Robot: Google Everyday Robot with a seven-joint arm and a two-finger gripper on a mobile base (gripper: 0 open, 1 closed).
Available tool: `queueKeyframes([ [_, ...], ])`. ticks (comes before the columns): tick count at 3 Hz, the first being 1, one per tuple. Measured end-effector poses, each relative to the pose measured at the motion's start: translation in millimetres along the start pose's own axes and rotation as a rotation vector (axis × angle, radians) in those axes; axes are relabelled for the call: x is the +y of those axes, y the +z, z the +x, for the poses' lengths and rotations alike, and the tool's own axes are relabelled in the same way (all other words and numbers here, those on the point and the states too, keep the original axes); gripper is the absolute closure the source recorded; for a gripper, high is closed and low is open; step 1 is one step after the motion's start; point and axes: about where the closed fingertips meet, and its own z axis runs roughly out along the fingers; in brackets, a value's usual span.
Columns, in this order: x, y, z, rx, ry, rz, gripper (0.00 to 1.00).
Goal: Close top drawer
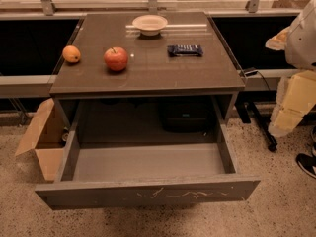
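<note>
Gaping wide below the counter (148, 70), the drawer (148, 192) is not yet closed (the whole push remains). The tool (292, 100) hangs right of the counter, and it is open.

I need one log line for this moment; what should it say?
top drawer: pulled out, black object inside at back right | gripper: at right edge, apart from drawer | closing: not yet done

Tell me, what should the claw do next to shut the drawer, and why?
Probably swing the claw, which is off at the right edge, down to the scratched front of the drawer. The drawer is pulled far out and nothing touches it.
</note>
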Motion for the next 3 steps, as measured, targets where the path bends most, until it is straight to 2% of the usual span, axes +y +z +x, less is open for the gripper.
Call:
queueKeyframes([
  [1, 0, 0, 0, 0.0, 0.0, 0.0, 0.0],
  [3, 69, 99, -56, -0.165, -0.201, -0.212, 0.0],
])
